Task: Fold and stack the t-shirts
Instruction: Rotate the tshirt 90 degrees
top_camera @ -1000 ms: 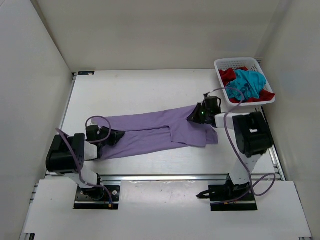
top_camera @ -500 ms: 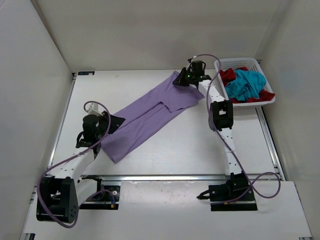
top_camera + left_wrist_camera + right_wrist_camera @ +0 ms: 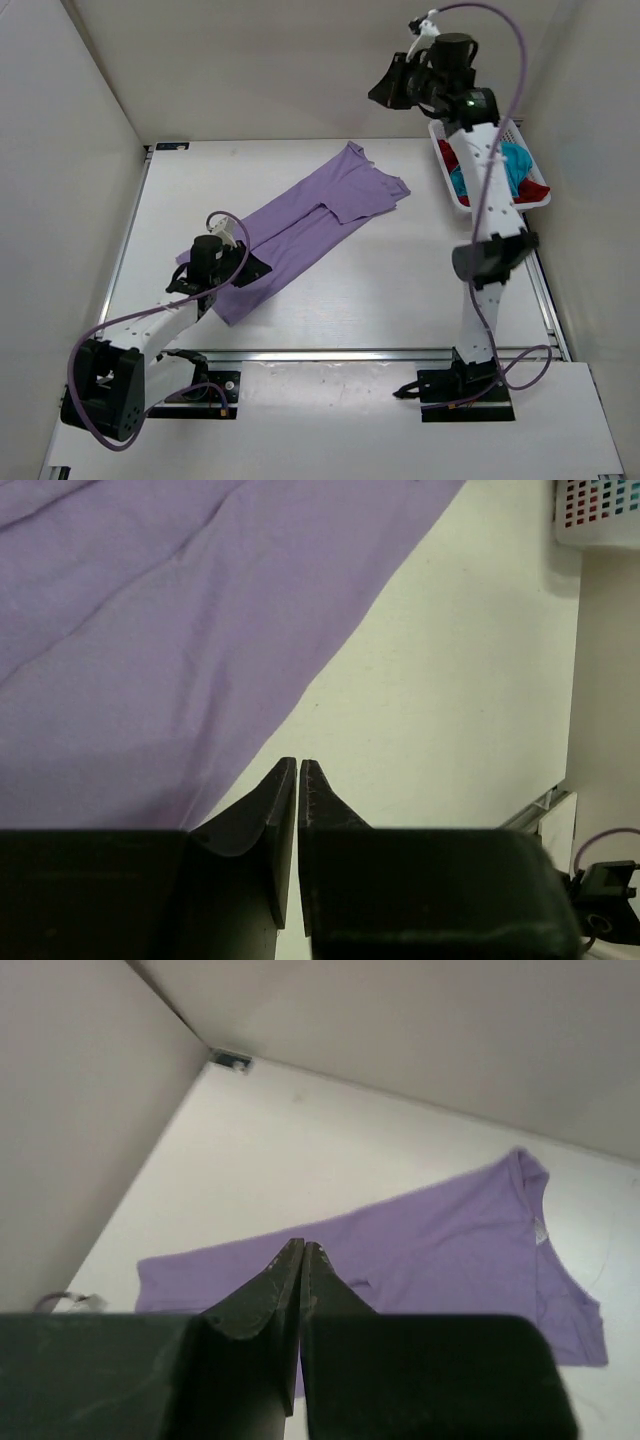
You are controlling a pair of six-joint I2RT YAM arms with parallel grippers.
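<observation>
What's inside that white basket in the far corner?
A teal shirt lies on a red shirt in the basket. The right arm hides part of them, and whatever lies beneath is covered.

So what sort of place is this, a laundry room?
Probably a robot test cell: a white table boxed in by bare panels, a left arm and right arm bolted at its edge, a lavender t-shirt spread out.

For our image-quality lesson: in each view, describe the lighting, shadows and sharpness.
Top external: even, soft light, faint shadows, the lavender purple cloth t-shirt crisp. Left wrist: the left gripper shows near-black, with little surface detail. Right wrist: the right gripper equally dark, the t-shirt beyond slightly soft.
</observation>
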